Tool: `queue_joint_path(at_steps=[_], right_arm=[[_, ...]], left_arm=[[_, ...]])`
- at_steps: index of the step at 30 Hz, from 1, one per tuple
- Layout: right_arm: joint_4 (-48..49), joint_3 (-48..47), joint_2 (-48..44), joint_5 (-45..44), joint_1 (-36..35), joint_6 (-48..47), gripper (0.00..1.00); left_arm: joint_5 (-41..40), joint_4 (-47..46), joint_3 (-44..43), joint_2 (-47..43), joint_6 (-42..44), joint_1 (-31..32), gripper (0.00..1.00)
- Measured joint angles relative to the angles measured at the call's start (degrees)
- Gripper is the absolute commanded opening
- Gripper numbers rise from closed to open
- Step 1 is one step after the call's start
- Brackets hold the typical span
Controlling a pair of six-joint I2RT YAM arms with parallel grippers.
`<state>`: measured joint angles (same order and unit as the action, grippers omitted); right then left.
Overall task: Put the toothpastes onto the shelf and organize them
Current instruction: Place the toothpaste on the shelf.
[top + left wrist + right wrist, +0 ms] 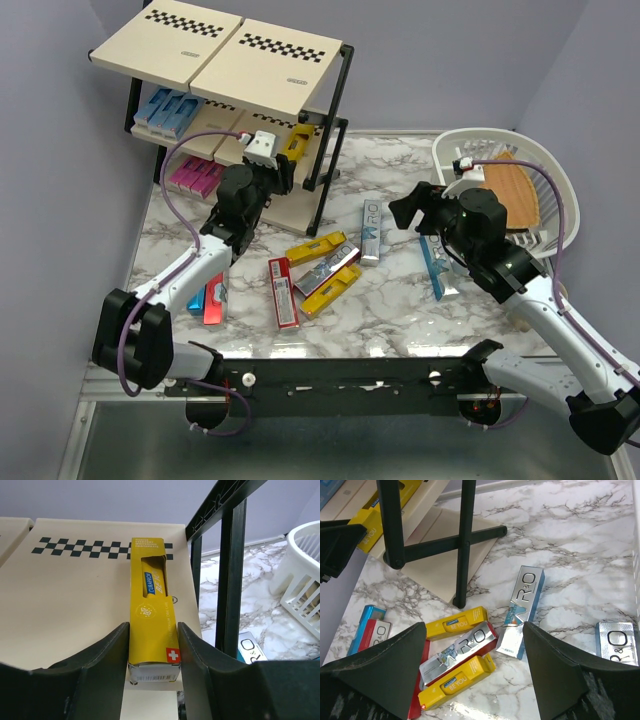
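Shelf (pixel 75 605) holds yellow toothpaste (pixel 152 615); basket (pixel 567 195) holds wooden board (pixel 515 195)

Beige shelf (pixel 170 55) with black frame and black-and-white checks. On the shelf, one yellow box (pixel 152 630), blue boxes (pixel 165 108), pink boxes (pixel 195 178). Under the shelf, white-grey marble table (pixel 400 300).

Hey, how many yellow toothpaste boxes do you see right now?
3. One yellow box on a shelf board, in the left end effector; two on the table, an upper and lower one flanking a silver box. Others may be hidden.
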<state>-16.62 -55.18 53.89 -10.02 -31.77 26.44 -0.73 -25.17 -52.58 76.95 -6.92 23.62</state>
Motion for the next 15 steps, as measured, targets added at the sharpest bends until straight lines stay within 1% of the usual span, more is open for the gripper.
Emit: queue_joint_path(at_steps=[4, 15], right_arm=[[0.0, 0.26, 0.0, 0.0, 0.0, -0.15, 0.86], [-0.02, 0.85, -0.02, -0.02, 0.0, -0.59, 0.86]], left_arm=[[1.01, -0.94, 0.0, 0.46, 0.02, 0.0, 0.46], [4.5, -3.65, -2.14, 4.57, -0.11, 0.0, 0.45]])
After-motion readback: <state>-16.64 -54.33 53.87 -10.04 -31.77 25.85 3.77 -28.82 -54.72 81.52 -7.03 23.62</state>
